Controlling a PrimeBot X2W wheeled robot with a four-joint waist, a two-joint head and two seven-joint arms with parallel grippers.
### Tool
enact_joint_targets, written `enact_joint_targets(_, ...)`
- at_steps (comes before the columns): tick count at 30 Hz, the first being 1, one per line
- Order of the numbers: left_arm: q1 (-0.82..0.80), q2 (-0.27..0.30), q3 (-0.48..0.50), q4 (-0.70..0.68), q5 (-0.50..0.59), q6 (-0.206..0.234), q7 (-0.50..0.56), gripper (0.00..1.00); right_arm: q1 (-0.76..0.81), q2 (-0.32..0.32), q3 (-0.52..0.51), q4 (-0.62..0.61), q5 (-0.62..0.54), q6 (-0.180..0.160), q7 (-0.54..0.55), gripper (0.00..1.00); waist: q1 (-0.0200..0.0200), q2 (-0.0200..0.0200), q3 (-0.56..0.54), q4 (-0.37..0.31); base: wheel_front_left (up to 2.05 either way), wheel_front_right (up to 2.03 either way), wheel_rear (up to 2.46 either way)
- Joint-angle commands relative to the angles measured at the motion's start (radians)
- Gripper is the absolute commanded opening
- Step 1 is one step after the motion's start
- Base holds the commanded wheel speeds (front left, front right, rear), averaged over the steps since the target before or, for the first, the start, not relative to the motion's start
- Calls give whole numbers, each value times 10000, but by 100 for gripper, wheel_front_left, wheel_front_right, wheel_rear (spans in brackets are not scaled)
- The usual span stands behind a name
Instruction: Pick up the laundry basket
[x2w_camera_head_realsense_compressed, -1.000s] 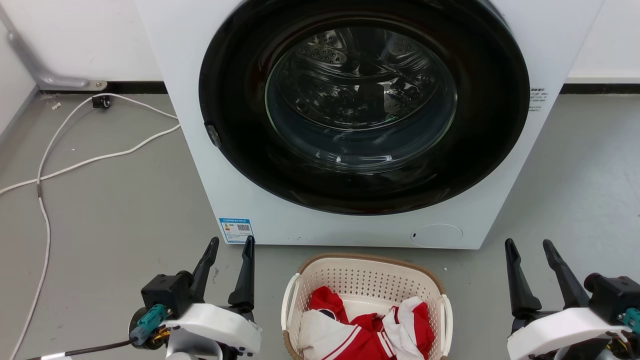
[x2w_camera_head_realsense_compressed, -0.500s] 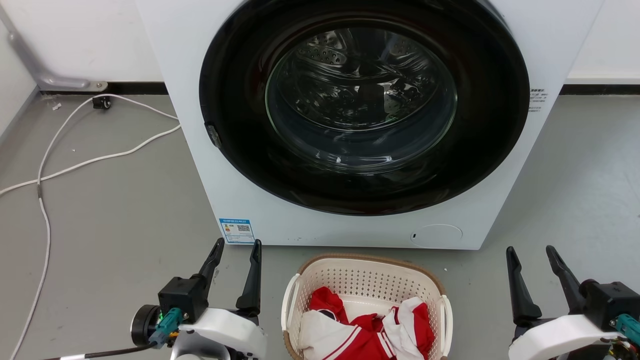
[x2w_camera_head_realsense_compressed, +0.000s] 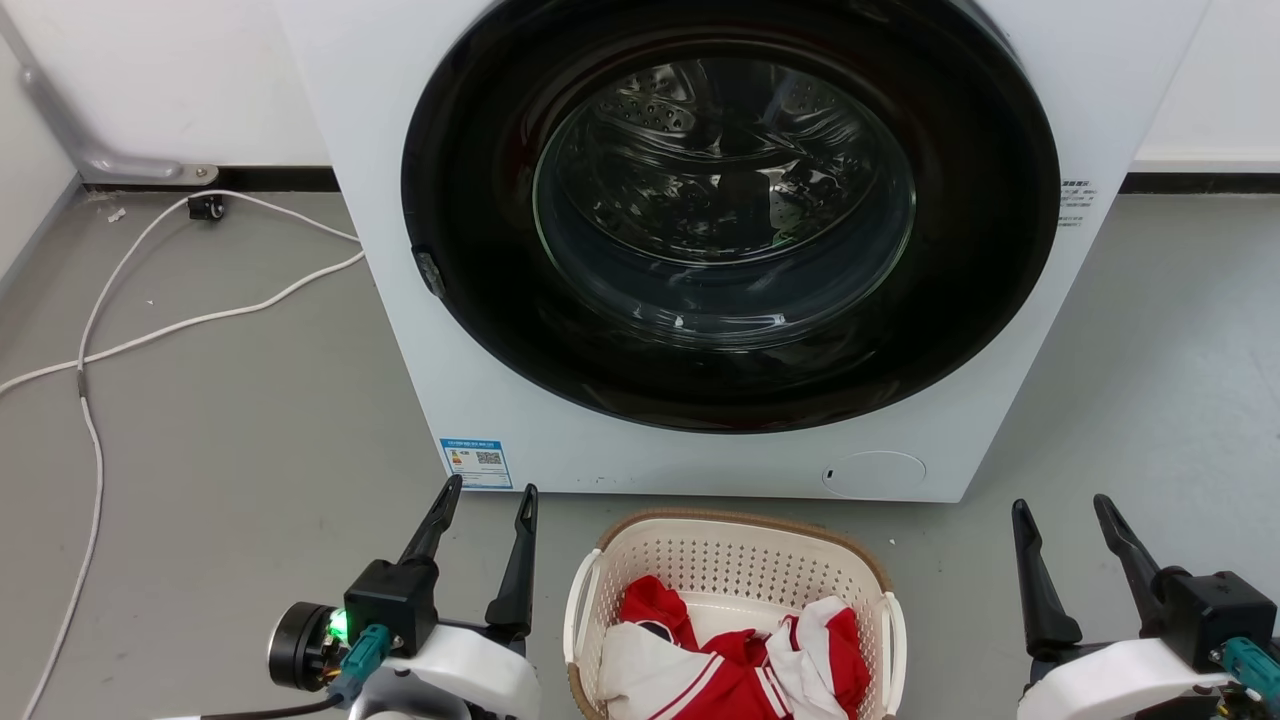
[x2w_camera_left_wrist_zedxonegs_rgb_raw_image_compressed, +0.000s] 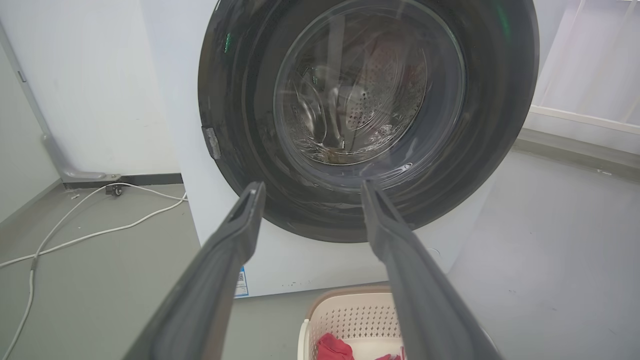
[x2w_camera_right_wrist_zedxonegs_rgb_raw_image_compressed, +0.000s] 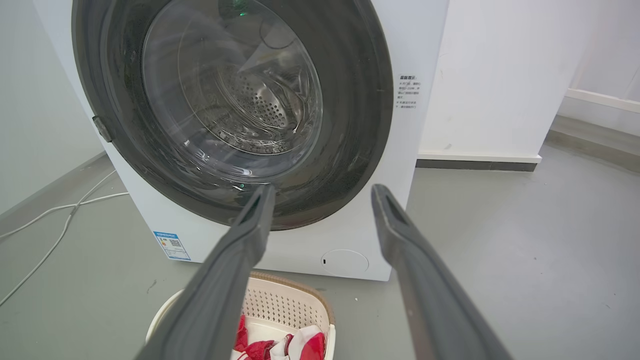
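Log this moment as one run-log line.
phase: pre-grasp | left gripper: open, clear of laundry basket | right gripper: open, clear | laundry basket: on floor before washer, red-white clothes inside

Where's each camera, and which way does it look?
Head view: on the robot's head, looking down at the washer and laundry basket; both arms' open jaws at the bottom.
Left wrist view: on the left wrist, facing the washer door; left jaws in front.
Right wrist view: on the right wrist, same door; right jaws.
All share washer and basket.
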Motion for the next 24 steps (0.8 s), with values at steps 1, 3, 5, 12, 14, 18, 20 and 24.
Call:
enact_joint_targets(1, -12, 21, -40, 16, 220, 51, -103, 100, 115, 0, 3, 3, -192, -3, -75, 100, 0, -1, 4, -10, 0, 0, 0)
enact_joint_targets(3, -14, 20, -58, 38, 340, 64, -144, 100, 123, 0, 3, 11, -337, -3, -98, 100, 0, -1, 7, -13, 0, 0, 0)
enact_joint_targets(5, -24, 18, -57, 77, 312, 89, -152, 100, 113, 0, 2, 50, -294, -3, -86, 100, 0, -1, 13, -16, 0, 0, 0)
enact_joint_targets(12, -52, 15, -20, 134, 224, 122, -143, 100, 88, 0, 24, 90, -215, -3, -117, 100, 0, -1, 30, -9, 0, 0, 0)
enact_joint_targets(14, -45, 14, 1, 145, 203, 132, -143, 100, 75, 0, 32, 107, -188, -3, -126, 100, 0, -1, 36, -19, 0, 0, 0)
enact_joint_targets(18, -24, 13, 33, 150, 200, 143, -143, 100, 61, 0, 61, 140, -124, -3, -139, 100, 0, -1, 41, -40, 0, 0, 0)
enact_joint_targets(20, -15, 14, 55, 157, 181, 145, -143, 100, 62, 0, 93, 169, -80, -3, -148, 100, 0, -1, 48, -46, 0, 0, 0)
enact_joint_targets(24, -2, 12, 84, 163, 156, 157, -143, 100, 56, 0, 117, 222, -25, -3, -163, 100, 0, -1, 55, -59, 0, 0, 0)
